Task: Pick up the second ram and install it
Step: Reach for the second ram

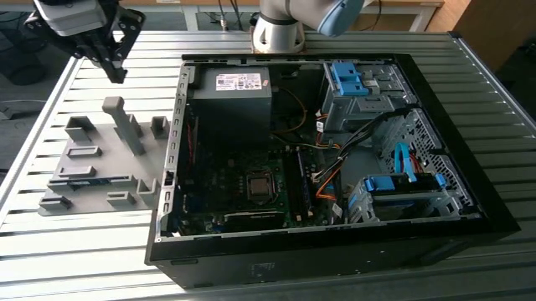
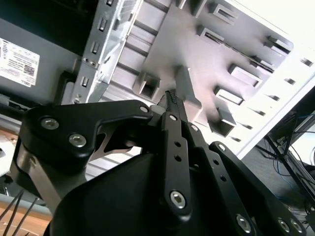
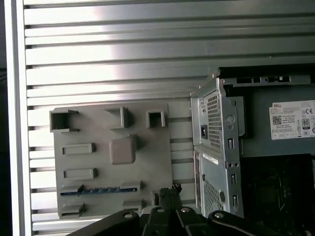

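The second ram (image 1: pixel 88 182) is a thin green-blue stick standing on its long edge in a slot of the grey fixture plate (image 1: pixel 92 166), on the exterior view's left beside the open computer case. The first wrist view shows the ram (image 3: pixel 101 191) as a blue strip near one edge of the plate (image 3: pixel 98 162). My gripper (image 1: pixel 115 72) hangs high above the table, behind the fixture and well away from the ram. Its fingers meet at their tips and hold nothing. In both wrist views the fingertips (image 2: pixel 171 98) (image 3: pixel 170 189) are pressed together over the plate (image 2: pixel 197 54).
The open computer case (image 1: pixel 172 188) lies on the slatted metal table (image 1: pixel 75 251), with its power supply (image 1: pixel 235 84), motherboard (image 1: pixel 251 188) and blue drive latches (image 1: pixel 348 78). A tall grey post (image 1: pixel 125 125) rises from the fixture. The arm's base (image 1: pixel 280 28) stands behind the case.
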Controlling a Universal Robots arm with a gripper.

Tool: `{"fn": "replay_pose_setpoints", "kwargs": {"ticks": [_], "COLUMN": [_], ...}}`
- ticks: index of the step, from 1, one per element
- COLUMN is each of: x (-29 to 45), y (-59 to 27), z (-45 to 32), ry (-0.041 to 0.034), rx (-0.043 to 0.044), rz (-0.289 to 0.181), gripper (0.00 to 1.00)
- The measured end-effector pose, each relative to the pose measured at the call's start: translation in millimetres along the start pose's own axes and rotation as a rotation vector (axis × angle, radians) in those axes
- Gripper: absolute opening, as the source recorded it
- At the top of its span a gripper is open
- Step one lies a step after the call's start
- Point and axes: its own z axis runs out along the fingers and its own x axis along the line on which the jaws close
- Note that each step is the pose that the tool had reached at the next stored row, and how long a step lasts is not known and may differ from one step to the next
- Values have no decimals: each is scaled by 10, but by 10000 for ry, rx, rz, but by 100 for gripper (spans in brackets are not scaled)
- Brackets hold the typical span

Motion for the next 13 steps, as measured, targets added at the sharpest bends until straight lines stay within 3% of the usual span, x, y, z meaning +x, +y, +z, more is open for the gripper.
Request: {"fn": "replay_pose_setpoints", "kwargs": {"ticks": [8, 13], "x": [352, 524], "y": [-35, -73], "z": [-3, -5], "ry": [0, 1], "rx": [0, 0], "rz": [-1, 0], "gripper": [11, 11]}}
